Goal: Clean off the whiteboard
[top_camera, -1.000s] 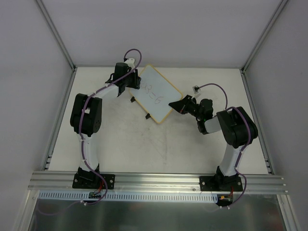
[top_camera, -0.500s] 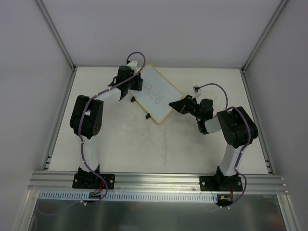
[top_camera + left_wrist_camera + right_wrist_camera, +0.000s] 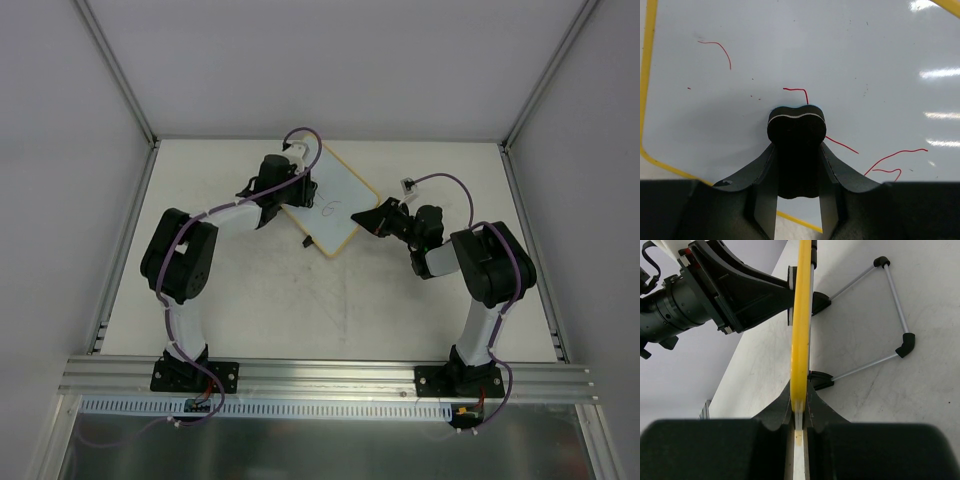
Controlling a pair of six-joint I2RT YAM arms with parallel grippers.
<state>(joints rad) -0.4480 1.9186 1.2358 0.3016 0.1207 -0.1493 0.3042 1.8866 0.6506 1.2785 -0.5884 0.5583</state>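
Note:
The whiteboard (image 3: 338, 208), white with a thin yellow frame, stands tilted at the back middle of the table. My left gripper (image 3: 298, 190) is shut on a black eraser (image 3: 796, 134) that presses on the board face (image 3: 840, 60), where thin red strokes (image 3: 892, 156) remain. In the top view only a "6" still shows. My right gripper (image 3: 373, 218) is shut on the board's right edge, seen edge-on as a yellow strip (image 3: 801, 315) between its fingers (image 3: 816, 407).
A wire stand (image 3: 892, 295) with black feet props the board from behind. A black clip (image 3: 308, 243) sits at the board's near edge. A small white cable plug (image 3: 407, 184) sits on the right arm's wrist. Metal posts and walls bound the table.
My left gripper has swept with the eraser from the board's far left corner toward its middle, and most of the writing is gone. The right arm has not moved.

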